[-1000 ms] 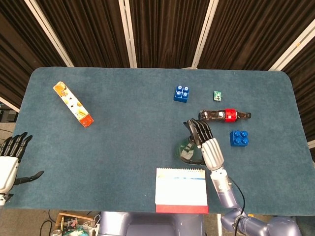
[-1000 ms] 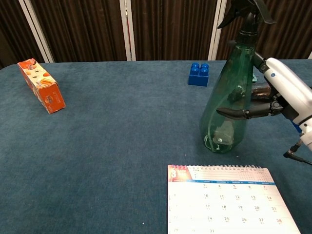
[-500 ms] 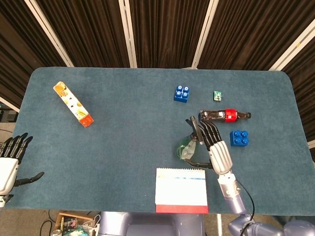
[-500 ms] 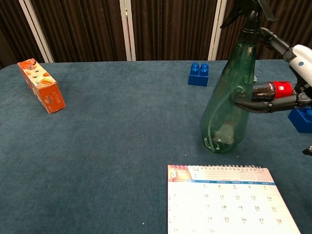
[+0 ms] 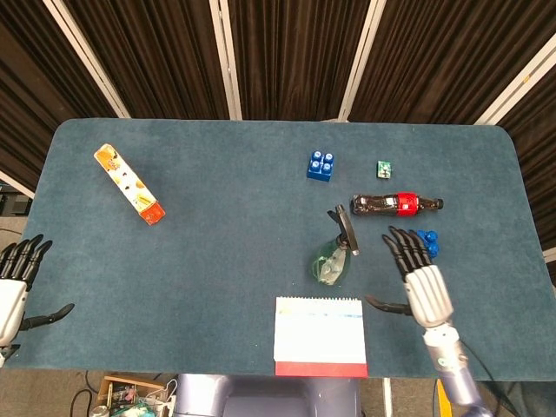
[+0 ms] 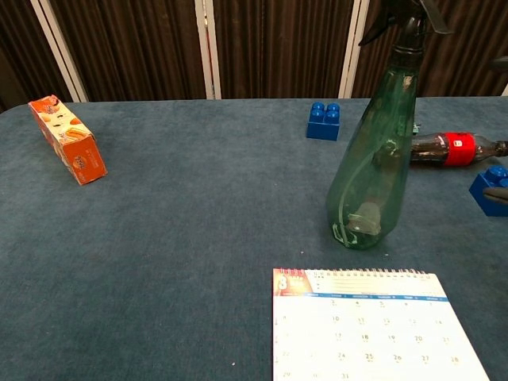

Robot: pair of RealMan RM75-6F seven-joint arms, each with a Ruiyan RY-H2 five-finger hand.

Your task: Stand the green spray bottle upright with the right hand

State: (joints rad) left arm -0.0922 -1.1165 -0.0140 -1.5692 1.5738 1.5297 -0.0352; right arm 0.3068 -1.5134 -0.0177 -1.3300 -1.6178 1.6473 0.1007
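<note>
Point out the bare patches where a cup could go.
Widest bare stretch: between the orange box and the blue block, down to the calendar. Crowded on the right: spray bottle, cola bottle, second block, right hand.

Right hand [image 5: 424, 282] covered part of blue block [image 5: 426, 241] in head view; chest view showed only a dark fingertip at rt edge. Left hand [image 5: 12, 285] was cut by lt edge. Small green item [image 5: 384, 168] too tiny to ID, maybe a box.

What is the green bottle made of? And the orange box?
The spray bottle looks like clear green plastic: you can see the tube and the table through it. The orange box looks like glossy printed cardboard, with flat sides and sharp folded edges.
</note>
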